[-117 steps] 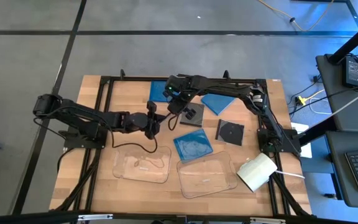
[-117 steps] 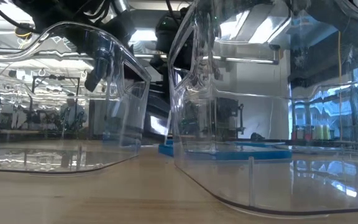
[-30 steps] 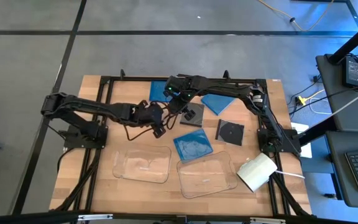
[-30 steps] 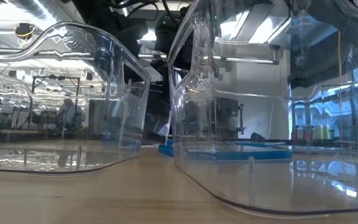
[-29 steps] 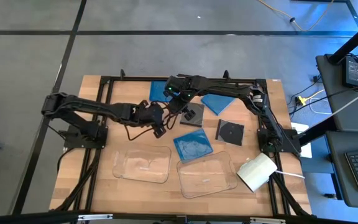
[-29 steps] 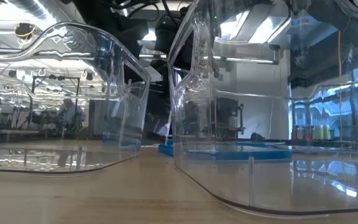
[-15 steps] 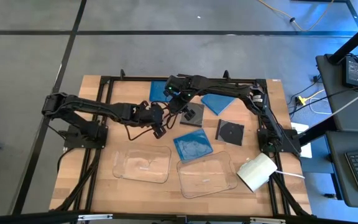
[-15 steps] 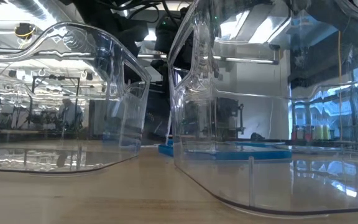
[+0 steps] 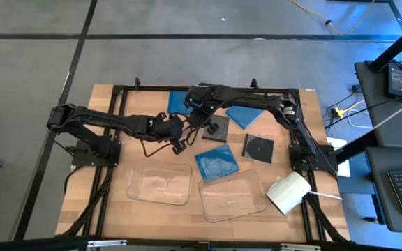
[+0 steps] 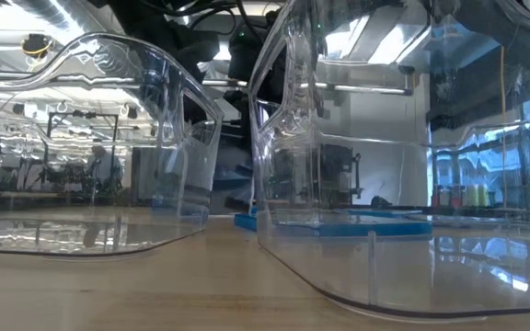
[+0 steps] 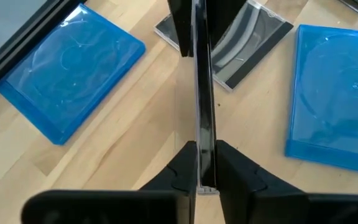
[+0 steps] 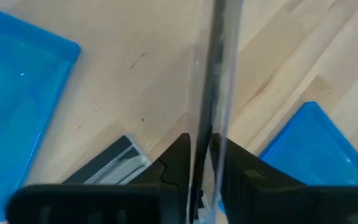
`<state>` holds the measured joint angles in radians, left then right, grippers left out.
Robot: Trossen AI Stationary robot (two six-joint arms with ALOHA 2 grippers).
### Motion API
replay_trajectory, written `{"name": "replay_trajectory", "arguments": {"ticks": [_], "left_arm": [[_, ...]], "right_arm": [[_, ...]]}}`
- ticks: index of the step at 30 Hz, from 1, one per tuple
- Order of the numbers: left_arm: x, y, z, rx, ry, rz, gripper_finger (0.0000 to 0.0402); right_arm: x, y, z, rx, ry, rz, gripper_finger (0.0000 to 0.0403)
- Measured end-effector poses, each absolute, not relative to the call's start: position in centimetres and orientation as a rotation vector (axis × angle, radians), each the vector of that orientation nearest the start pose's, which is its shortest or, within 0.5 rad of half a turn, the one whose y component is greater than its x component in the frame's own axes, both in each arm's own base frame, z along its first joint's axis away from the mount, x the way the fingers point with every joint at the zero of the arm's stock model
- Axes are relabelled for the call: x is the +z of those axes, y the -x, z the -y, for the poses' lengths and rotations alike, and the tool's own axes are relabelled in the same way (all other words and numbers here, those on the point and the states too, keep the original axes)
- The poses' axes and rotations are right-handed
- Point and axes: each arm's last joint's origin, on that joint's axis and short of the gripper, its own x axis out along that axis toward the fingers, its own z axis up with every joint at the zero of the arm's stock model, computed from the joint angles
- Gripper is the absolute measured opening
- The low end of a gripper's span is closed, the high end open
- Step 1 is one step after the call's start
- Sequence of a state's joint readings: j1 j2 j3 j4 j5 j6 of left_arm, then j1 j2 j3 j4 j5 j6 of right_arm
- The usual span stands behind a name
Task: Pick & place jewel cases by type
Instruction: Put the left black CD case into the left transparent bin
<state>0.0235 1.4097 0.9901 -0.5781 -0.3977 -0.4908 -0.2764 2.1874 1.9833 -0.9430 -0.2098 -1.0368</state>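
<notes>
A thin clear-and-dark jewel case (image 11: 201,93) stands on edge above the middle of the table, between my two grippers. My left gripper (image 11: 202,149) is shut on one edge and my right gripper (image 12: 205,146) on the opposite edge (image 9: 189,131). Lying flat on the wood are blue jewel cases (image 9: 180,102) (image 9: 246,114) (image 9: 216,164) and dark ones (image 9: 215,130) (image 9: 258,148). My left gripper pinches the case's edge nearest it (image 11: 202,177) between its two fingers, one on each flat face. The fingers come slanting down from the table's left. The case stands on edge, lifted clear of the table. My right gripper pinches the opposite edge (image 12: 211,134) between its two fingers, one on each flat face, slanting down from the far right. In the left wrist view its fingers (image 11: 182,31) flank the case's far end.
Two clear shallow trays (image 9: 160,185) (image 9: 232,197) stand at the near side, and fill the low view (image 10: 320,165). A white roll (image 9: 288,192) lies at the near right. Black frame rails (image 9: 117,111) run along the table's sides.
My left gripper has shut on the near edge of the case that my right gripper holds up. Both arms have kept their places, and the case has stayed on edge above the table.
</notes>
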Motion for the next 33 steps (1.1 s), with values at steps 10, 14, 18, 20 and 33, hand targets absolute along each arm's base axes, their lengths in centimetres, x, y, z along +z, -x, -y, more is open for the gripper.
{"name": "replay_trajectory", "arguments": {"ticks": [10, 14, 18, 20, 33], "left_arm": [[24.0, -27.7, -1.8, 0.609, 0.249, -0.867, 0.0034], [24.1, -27.6, -1.8, 0.617, 0.229, -0.865, 0.0035], [25.3, -26.9, -2.3, 0.617, 0.253, -0.849, 0.0034], [26.3, -26.3, -2.5, 0.614, 0.273, -0.816, 0.0034], [33.7, -14.2, -1.8, 0.647, 0.748, -0.430, 0.0034]], "right_arm": [[26.2, -43.4, 12.1, 0.340, 0.579, -1.115, 0.0182], [30.0, -41.7, 11.8, 0.286, 0.469, -1.029, 0.0196], [33.1, -40.1, 12.0, 0.196, 0.395, -0.956, 0.0199], [34.1, -39.5, 12.2, 0.165, 0.374, -0.936, 0.0199], [34.9, -38.0, 14.4, 0.096, 0.332, -0.940, 0.0199]]}}
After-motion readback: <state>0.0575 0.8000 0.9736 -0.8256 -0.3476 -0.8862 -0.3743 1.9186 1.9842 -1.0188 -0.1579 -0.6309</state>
